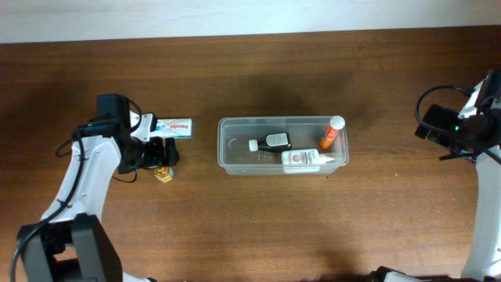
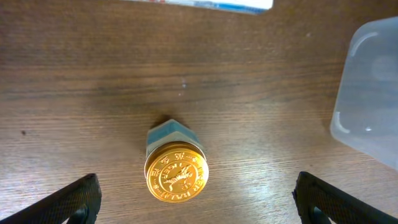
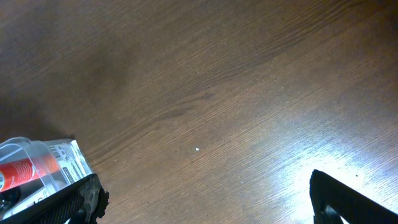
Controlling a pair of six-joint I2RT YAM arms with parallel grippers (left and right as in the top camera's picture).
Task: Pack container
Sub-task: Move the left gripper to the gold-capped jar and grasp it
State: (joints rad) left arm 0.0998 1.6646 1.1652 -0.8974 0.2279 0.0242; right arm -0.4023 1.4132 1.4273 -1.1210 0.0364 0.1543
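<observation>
- Left wrist view: the left claw [image 2: 196, 211] hangs wide open and empty, one finger on either side of a small gold-lidded jar [image 2: 176, 173] that stands on the table [image 2: 93, 93], touching neither finger.
- The clear tub [image 2: 367, 93] is near, off to that claw's right; only one end of it shows here.
- Overhead, the tub sits mid-table and holds a dark bottle [image 1: 274, 142], a white bottle [image 1: 309, 159] and an orange tube [image 1: 332, 131].
- Packing looks partly done: the jar and a white-and-blue box [image 1: 174, 127] are left outside, on the tub's left.
- The right claw [image 3: 205, 205] is also wide open and empty, over bare wood, well apart from the tub.
</observation>
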